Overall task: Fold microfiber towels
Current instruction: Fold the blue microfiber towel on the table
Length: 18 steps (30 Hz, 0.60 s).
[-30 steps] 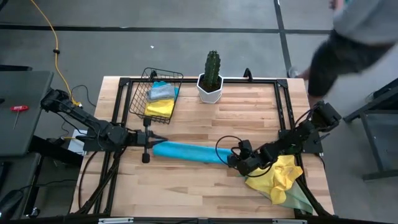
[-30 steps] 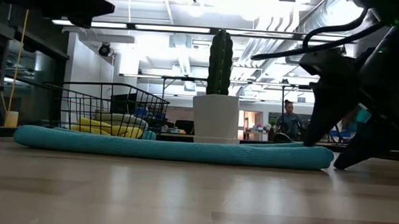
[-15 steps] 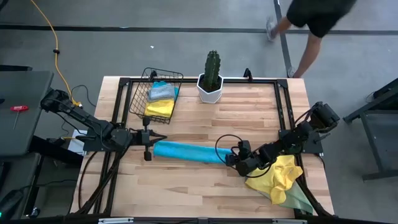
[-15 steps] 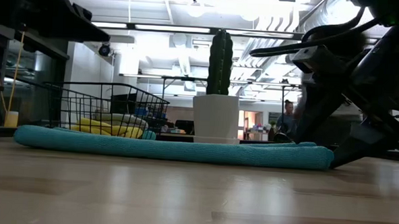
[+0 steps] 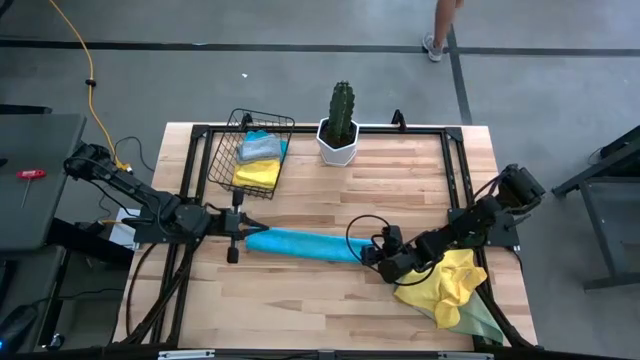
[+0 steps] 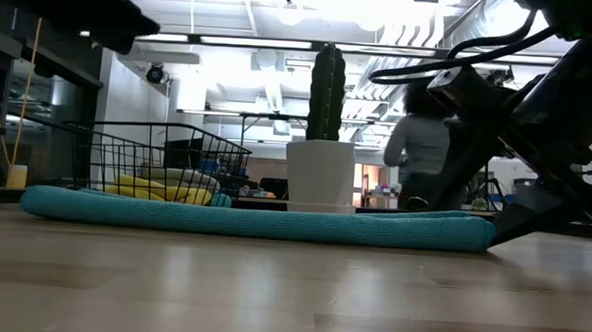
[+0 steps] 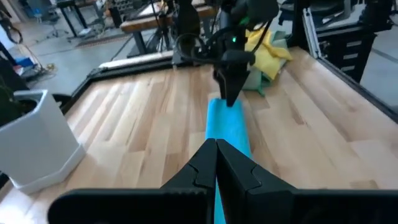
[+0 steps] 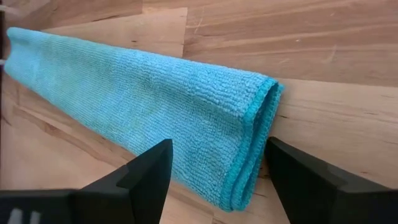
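A turquoise microfiber towel [image 5: 305, 244], folded into a long narrow strip, lies flat across the middle of the table. My right gripper [image 5: 374, 256] is open at the strip's right end [image 8: 249, 155], slanting down, one finger on each side of it. My left gripper [image 5: 247, 228] is shut on nothing and hovers above the strip's left end; in the left wrist view its tips [image 7: 216, 145] point along the towel [image 7: 227, 127]. Yellow [image 5: 258, 175] and grey [image 5: 260, 148] towels lie in the wire basket [image 5: 222, 160].
A loose pile of a yellow towel [image 5: 450, 285] over a pale green one [image 5: 482, 322] lies at the near right corner, beside my right arm. A potted cactus [image 5: 340, 130] stands at the far edge, next to the basket. A person's legs [image 5: 440, 25] show beyond the table.
My right gripper has rolled a little in place at the towel's right end, still open. My left gripper has tipped slightly without shifting. The turquoise strip has not moved. A person has walked past beyond the table's far right corner.
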Motion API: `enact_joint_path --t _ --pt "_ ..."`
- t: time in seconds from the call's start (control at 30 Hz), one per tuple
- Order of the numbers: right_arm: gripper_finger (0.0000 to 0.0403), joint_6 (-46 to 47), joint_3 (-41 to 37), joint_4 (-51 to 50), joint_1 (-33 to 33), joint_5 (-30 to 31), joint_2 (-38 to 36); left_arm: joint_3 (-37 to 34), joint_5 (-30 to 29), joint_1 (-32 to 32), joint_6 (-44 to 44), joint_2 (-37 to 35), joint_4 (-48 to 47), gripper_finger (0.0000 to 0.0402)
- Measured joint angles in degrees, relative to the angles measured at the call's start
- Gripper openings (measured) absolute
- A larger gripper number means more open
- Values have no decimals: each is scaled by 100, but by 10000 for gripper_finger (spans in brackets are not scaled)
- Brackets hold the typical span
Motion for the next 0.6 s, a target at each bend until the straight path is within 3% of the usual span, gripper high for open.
enact_joint_path --t 0.23,0.43,0.6 --pt "181 19 -3 -17 -18 -31 11 35 -527 4 -136 4 -807 0" --pt "96 -67 -3 -263 -56 -43 11 559 -952 4 -1137 4 -2355 0" --pt "30 -482 10 -676 -55 9 9 599 -967 0 -1214 34 -2232 0"
